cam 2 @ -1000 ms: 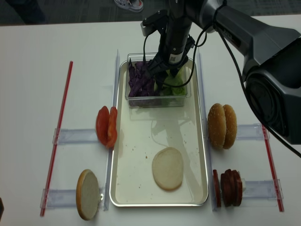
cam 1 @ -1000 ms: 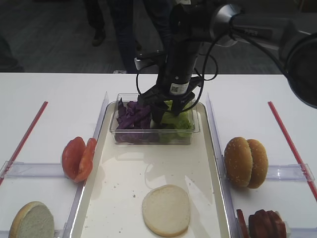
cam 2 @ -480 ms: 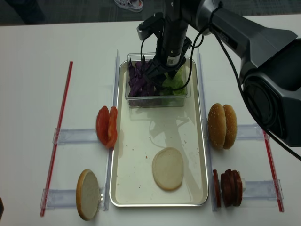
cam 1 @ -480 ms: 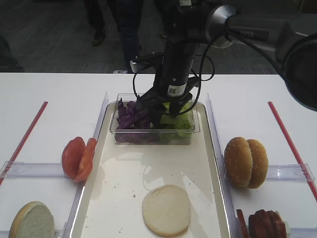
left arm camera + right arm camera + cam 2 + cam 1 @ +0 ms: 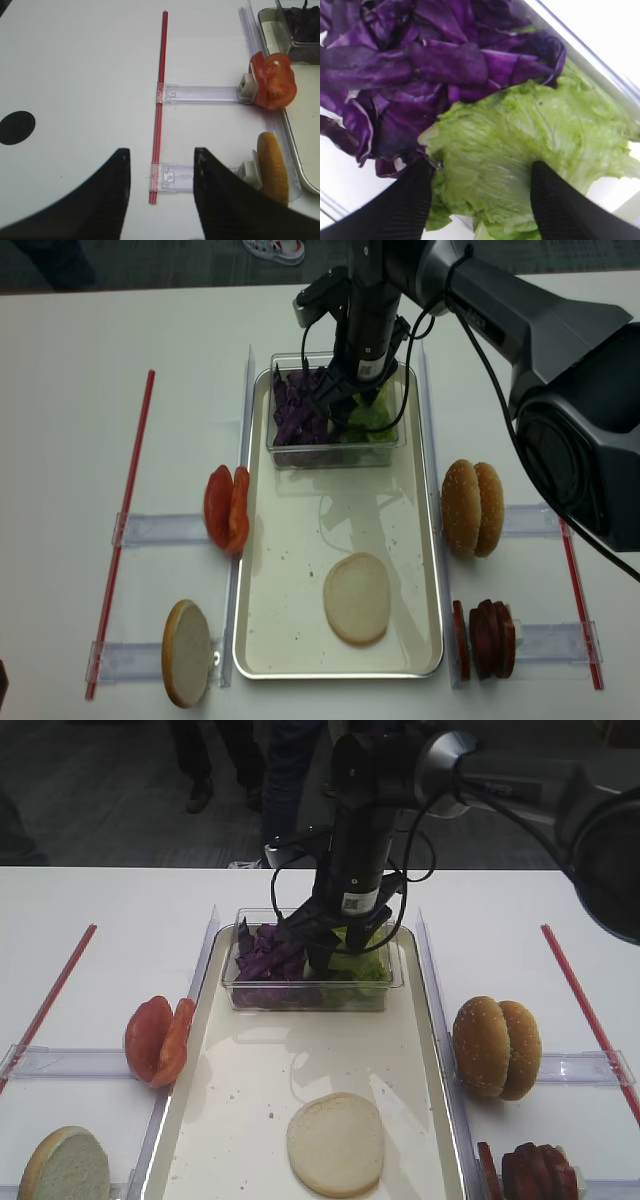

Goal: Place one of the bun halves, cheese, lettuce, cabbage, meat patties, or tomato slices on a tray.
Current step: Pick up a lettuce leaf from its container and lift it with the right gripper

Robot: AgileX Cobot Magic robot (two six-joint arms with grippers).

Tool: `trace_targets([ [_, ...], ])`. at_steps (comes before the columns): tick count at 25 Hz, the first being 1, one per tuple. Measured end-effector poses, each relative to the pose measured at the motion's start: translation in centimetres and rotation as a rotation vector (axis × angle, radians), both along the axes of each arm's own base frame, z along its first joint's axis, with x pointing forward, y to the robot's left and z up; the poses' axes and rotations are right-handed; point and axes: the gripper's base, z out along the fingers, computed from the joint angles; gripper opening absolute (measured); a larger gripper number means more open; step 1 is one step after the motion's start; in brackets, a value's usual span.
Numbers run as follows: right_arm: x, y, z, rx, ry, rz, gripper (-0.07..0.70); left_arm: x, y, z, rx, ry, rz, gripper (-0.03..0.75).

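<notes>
Right pincer (image 5: 330, 942) stands inside the clear plastic tub (image 5: 310, 995), jaws spread wide and grasping nothing, its two dark fingers (image 5: 405, 200) bracketing a leaf of lettuce (image 5: 530, 145). The lettuce is pale green, crinkled and veined; one fingertip sits at its ragged edge, where it meets the cabbage (image 5: 410, 65), a heap of dark purple glossy shreds. The tub's thin clear walls stand around the pincer, the right one near, leaving more room on the left, toward the cabbage.

The tub rests at the far end of the tray (image 5: 420, 570), a long cream-white pan with a shiny metal rim and rounded corners. Nearer the camera than the pincer, one pale bun half (image 5: 356, 597) lies cut face up on the tray; bare tray floor lies between it and the tub.

Off the tray on the white surface (image 5: 70, 440), tomato slices (image 5: 227, 508), sesame bun halves (image 5: 473, 507) and meat patties (image 5: 485, 638) stand on edge in clear holders.

Left pincer (image 5: 160, 200) hangs released over bare surface by a red strip (image 5: 159, 130).
</notes>
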Motion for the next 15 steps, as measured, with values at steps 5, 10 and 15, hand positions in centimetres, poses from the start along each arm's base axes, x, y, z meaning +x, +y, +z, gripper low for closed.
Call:
trace_targets([
  [5, 0.07, 0.02, -0.61, -0.006, 0.009, 0.001, 0.463, 0.0, 0.0, 0.0, 0.0, 0.0, 0.0, 0.288],
  [10, 0.1, 0.03, -0.7, -0.007, 0.008, 0.007, 0.463, 0.0, 0.0, 0.0, 0.0, 0.0, 0.0, 0.288],
  [15, 0.14, -0.03, -0.71, -0.015, 0.001, 0.013, 0.422, 0.0, 0.0, 0.0, 0.0, 0.0, 0.0, 0.288],
])
